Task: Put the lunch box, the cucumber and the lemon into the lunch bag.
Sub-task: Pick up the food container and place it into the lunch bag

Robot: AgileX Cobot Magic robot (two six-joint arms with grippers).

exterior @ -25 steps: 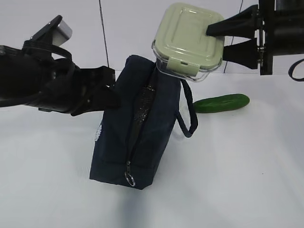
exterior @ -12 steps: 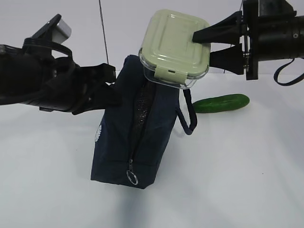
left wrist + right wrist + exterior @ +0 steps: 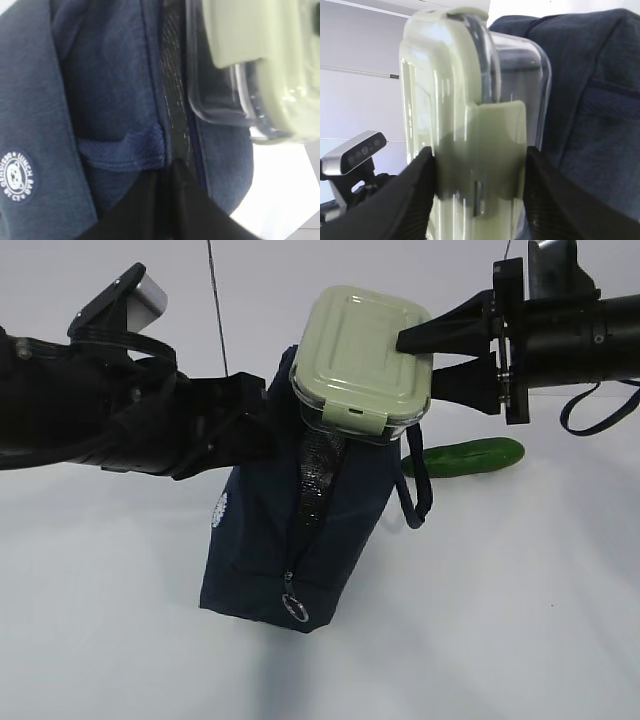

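The navy lunch bag stands on end, its zipper parted along the side facing me. My left gripper is shut on the fabric at the bag's upper left edge; in the left wrist view its black fingers pinch the lunch bag beside the mesh lining. The right gripper is shut on the green-lidded lunch box, held on edge at the bag's top opening. In the right wrist view the lunch box fills the gap between the fingers. The cucumber lies on the table behind the bag. The lemon is out of view.
White table all round the bag, with a white wall behind. A metal ring pull hangs at the low end of the zipper. One loop handle droops on the bag's right side. The round white logo faces left.
The right gripper has carried the lunch box left and down until it meets the bag's top. The left arm has shifted right, and the bag still leans to the right.
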